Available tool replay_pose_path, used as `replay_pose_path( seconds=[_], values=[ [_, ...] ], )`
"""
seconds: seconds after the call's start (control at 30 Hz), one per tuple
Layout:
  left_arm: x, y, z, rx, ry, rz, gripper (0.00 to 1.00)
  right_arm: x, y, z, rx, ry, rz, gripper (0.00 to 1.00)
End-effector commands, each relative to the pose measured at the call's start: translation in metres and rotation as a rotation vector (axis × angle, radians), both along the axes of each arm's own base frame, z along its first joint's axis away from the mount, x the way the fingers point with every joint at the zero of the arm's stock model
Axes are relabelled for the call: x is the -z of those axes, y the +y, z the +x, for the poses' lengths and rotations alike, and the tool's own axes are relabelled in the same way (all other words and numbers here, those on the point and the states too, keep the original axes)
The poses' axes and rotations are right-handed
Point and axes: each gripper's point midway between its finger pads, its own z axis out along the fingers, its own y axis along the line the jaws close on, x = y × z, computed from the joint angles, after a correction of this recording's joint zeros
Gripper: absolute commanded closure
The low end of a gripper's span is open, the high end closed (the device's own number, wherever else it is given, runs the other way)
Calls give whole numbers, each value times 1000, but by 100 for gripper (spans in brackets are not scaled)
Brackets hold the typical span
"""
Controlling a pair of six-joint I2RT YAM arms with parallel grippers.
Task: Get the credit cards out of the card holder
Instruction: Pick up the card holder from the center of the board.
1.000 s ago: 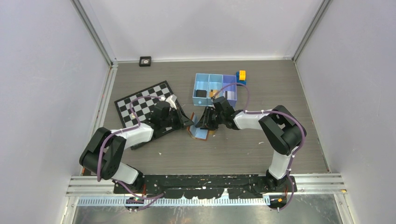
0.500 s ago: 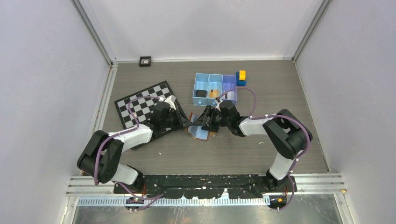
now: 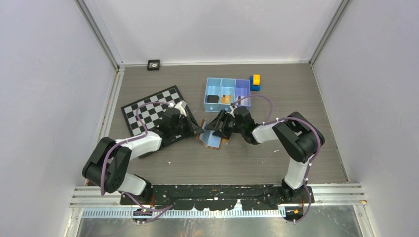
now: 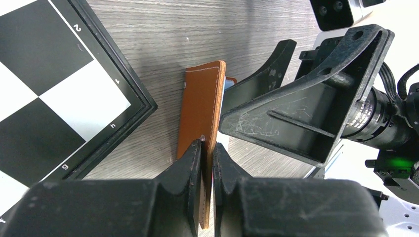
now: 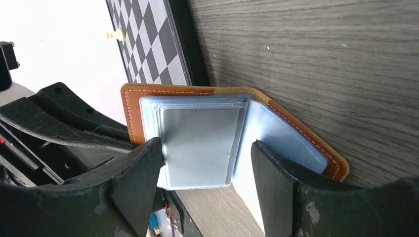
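The brown card holder (image 3: 211, 140) lies open on the table between both arms, one cover raised on edge. My left gripper (image 4: 207, 148) is shut on that upright brown cover (image 4: 200, 106), seen from above as the left gripper (image 3: 196, 130). My right gripper (image 5: 206, 145) stands open in front of the grey-silver inside, its fingers either side of a grey card (image 5: 197, 126) in the clear sleeves, gripping nothing. From above, the right gripper (image 3: 217, 128) hovers over the holder. The pale blue lining (image 5: 286, 140) shows on the flat half.
A blue three-compartment tray (image 3: 205, 97) stands behind the holder, with a dark flat piece (image 3: 212, 98) in its left compartment. A yellow-and-blue block (image 3: 255, 81) sits at its right. The chessboard (image 3: 148, 108) lies left, under my left arm. A small black square (image 3: 153, 64) is by the back wall.
My right gripper has opened wide and shifted slightly right over the holder. My left gripper has kept its hold on the cover.
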Motion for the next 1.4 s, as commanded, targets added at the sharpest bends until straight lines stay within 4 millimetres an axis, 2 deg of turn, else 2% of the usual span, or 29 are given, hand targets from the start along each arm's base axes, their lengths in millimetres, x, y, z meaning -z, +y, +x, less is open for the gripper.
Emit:
replay_pose_path(
  seconds=[0.0,0.17,0.3,0.37,0.47,0.57,0.83,1.03,1.2,1.37],
  values=[
    [-13,-14,2,46,-44,-55,100,-8,7,9,6,-27,34,28],
    [-14,-18,1,64,-42,-69,100,-3,8,10,5,-6,27,28],
    [-15,-19,1,67,-46,-74,100,1,11,8,0,18,41,43],
    [-16,-19,1,65,-46,-73,100,-1,12,8,0,19,59,47],
    [-12,-16,2,47,-36,-62,100,-3,8,8,14,9,56,54],
    [-10,-11,3,23,-28,-54,100,-5,1,12,38,2,50,66],
    [-6,-4,6,-3,0,-71,100,0,-6,16,62,21,58,84],
    [-8,4,9,-26,-2,-75,100,-1,-8,16,70,22,56,85],
    [-11,6,9,-35,-14,-77,100,-2,-7,16,67,19,65,99],
    [-10,5,9,-33,0,-85,100,-6,-6,16,62,11,83,100]
  ],
)
